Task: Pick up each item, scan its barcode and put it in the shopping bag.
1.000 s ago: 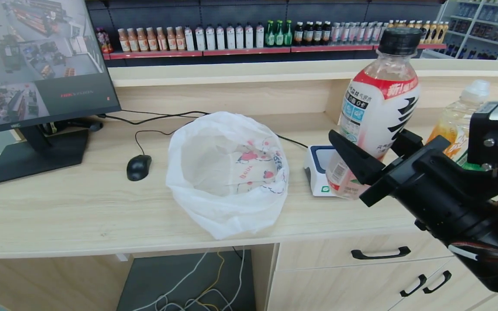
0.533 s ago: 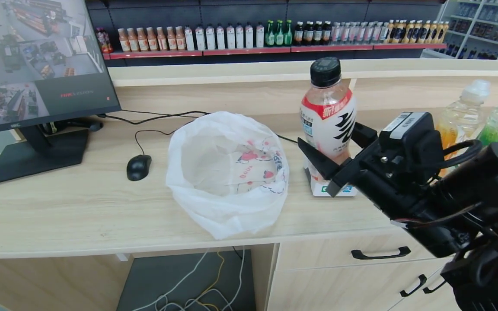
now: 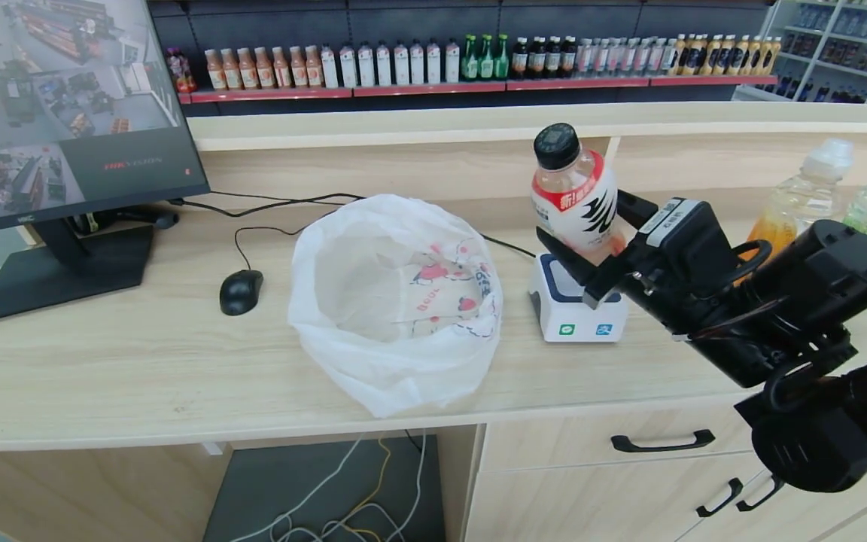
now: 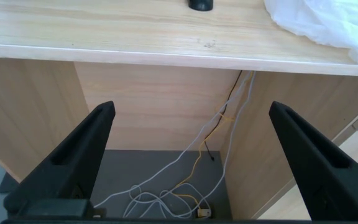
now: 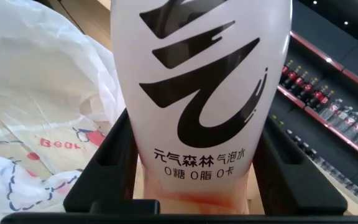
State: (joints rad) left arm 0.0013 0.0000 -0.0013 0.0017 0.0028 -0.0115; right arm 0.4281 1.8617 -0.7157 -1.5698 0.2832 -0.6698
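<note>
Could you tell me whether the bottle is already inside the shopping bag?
No, the right tool holds the bottle near the scanner, outside the shopping bag.

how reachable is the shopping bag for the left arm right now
Probably not directly. The left gripper sits at about counter height, just in front of the edge, jaws open, while the shopping bag rests on top; it would likely have to move in over that edge first.
</note>
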